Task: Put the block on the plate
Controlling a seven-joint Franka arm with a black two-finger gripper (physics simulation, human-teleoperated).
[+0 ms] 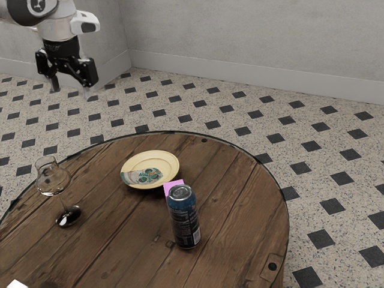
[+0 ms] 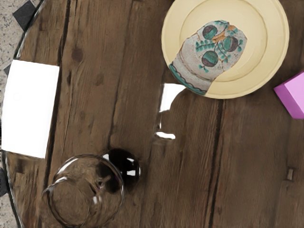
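Pink block (image 2: 295,95) lies just beside the cream ceramic plate (image 2: 280,47); the black two-finger gripper (image 1: 71,92) hangs well apart from it, spread and empty. Reaching comes first: approach the block, clearing the blue metal can (image 1: 183,219) near the plate.

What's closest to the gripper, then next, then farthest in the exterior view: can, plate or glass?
From the gripper:
1. Glass, on the exterior view's left.
2. Plate, further right.
3. Can, standing right of the plate's middle.
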